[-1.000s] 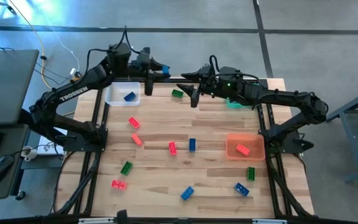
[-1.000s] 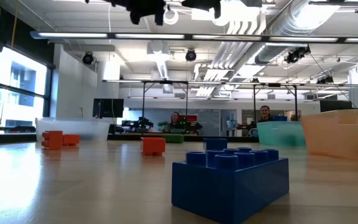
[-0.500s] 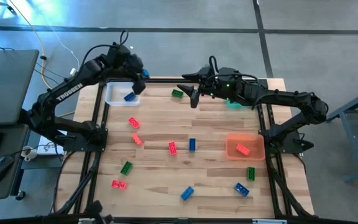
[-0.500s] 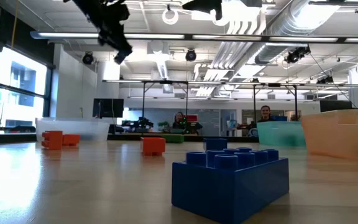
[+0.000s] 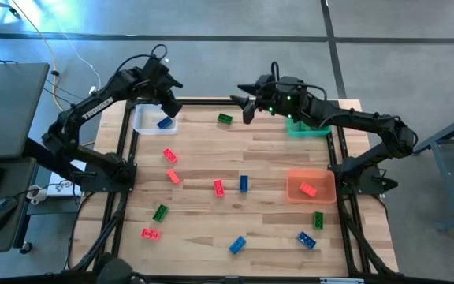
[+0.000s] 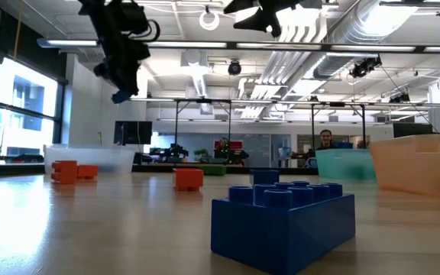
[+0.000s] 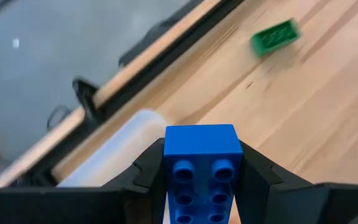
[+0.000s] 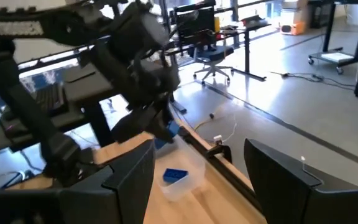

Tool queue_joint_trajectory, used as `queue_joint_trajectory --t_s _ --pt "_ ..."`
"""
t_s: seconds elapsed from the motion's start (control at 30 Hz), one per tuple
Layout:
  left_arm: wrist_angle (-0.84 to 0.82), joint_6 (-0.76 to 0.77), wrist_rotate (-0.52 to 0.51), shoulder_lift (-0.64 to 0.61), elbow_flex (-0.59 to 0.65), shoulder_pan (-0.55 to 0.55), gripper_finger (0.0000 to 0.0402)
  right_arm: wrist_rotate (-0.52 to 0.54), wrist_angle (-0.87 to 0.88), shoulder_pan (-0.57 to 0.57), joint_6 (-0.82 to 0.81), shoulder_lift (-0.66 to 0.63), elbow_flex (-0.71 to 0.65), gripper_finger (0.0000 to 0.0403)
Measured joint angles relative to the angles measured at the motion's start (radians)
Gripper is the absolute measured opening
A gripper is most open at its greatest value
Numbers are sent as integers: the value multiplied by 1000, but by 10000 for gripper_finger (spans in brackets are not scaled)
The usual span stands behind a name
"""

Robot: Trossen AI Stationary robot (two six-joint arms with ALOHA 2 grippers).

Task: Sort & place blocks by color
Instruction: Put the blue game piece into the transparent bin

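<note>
Left wrist view: left gripper (image 7: 202, 180) clamps blue block (image 7: 202, 168) above clear bin (image 5: 150, 118); right gripper (image 5: 247, 106) spread.

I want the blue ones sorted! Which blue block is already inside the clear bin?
The blue block in the clear bin, far left corner. The other blue blocks lie on bare table; one sits in the left gripper.

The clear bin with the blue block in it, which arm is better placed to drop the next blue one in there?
Left. The left gripper is shut on a blue block right by the clear bin, which holds another blue block. The right gripper hangs open and empty farther along the far edge, near a green block.
</note>
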State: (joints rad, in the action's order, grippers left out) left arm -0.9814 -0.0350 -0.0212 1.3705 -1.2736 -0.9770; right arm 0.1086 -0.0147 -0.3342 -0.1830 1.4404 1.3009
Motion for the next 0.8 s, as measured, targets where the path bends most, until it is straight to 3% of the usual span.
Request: queue_joint_trajectory --t_s 0.27,0.8 --pt "-31 70 -20 127 0 -41 110 -109 59 -100 -1 0 0 234" --pt "-76 191 -61 361 0 -86 115 -162 162 -196 29 0 0 234"
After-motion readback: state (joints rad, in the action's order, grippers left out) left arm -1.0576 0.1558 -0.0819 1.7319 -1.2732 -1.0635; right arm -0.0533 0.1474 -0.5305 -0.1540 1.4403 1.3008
